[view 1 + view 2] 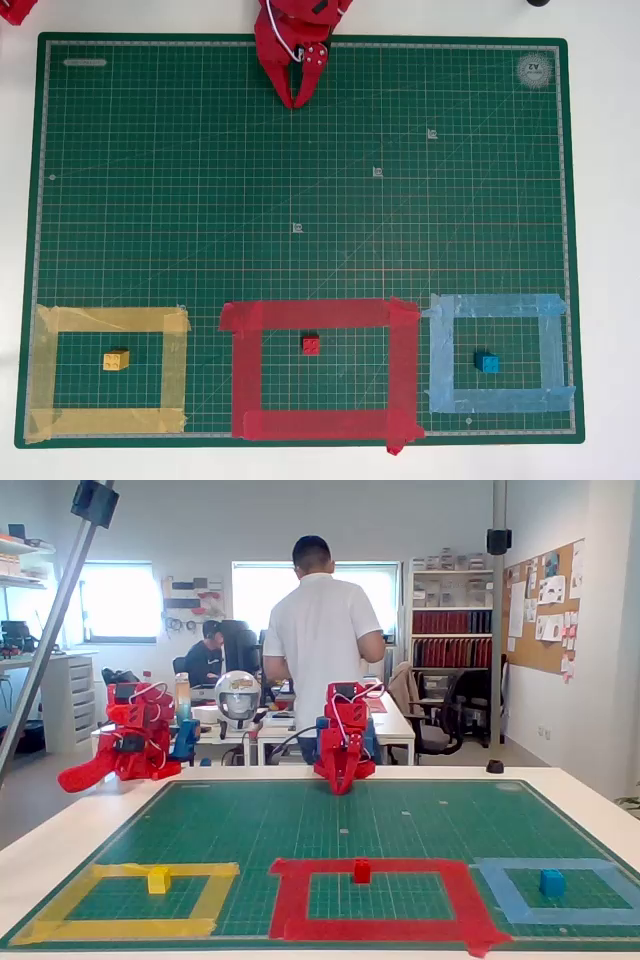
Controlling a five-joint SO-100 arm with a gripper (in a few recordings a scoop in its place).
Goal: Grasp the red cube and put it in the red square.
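Sitting inside the red square (318, 425), the red cube (311, 345) lies well apart from the closed fingers (298, 100).

Green cutting mat (200, 200) with a white grid covers most of the white desk (605, 250); near its front edge a yellow tape outline (45, 375) on the left in the overhead view holds a yellow block (116, 360), and a light-blue tape outline (550, 350) on the right holds a blue block (487, 363). In the fixed view a person in a white shirt (322, 630) stands behind the desk, back to camera, another person (207, 655) sits further back by the windows, and a cork board (545, 605) hangs on the right wall.
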